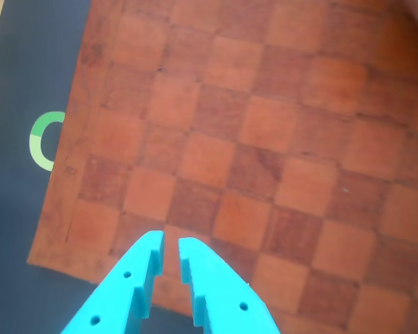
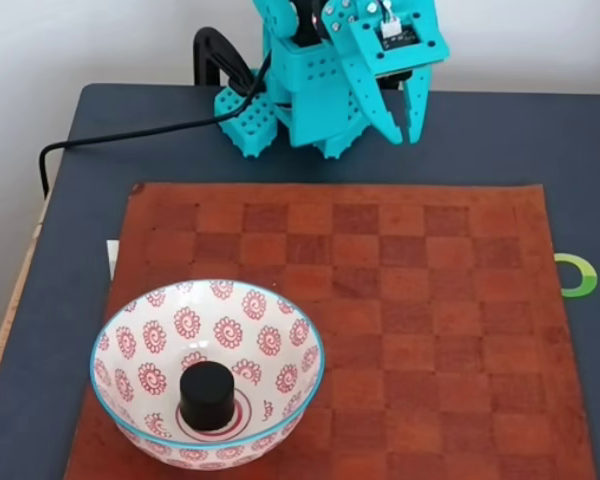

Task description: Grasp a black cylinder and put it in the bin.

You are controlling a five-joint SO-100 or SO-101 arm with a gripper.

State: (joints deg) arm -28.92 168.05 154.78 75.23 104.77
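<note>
Fixed view: the black cylinder (image 2: pixel 207 396) stands upright inside the bowl (image 2: pixel 140 330), on the red rings at the bowl's centre. The bowl is white with red spirals and a thin blue rim, and sits on the near left part of the checkered mat (image 2: pixel 420 330). The mat is reddish-brown leather-like material and lies on the dark bench (image 2: pixel 580 150).

The turquoise arm (image 2: pixel 310 90) is folded at the far edge of the bench, well apart from the bowl. A black cable (image 2: pixel 130 135) runs from its base toward the left edge.

The claw (image 2: pixel 402 132) points down above the bench just beyond the mat's far edge. In the other view, the claw (image 1: pixel 171 252) enters from the bottom; its two turquoise fingers (image 1: pixel 143 268) stand slightly parted with a narrow gap, holding nothing.

A green ring mark (image 2: pixel 577 275) shows on the bench at the mat's right side in the fixed view, and the same mark (image 1: pixel 43 141) shows at the mat's left edge in the other view.
</note>
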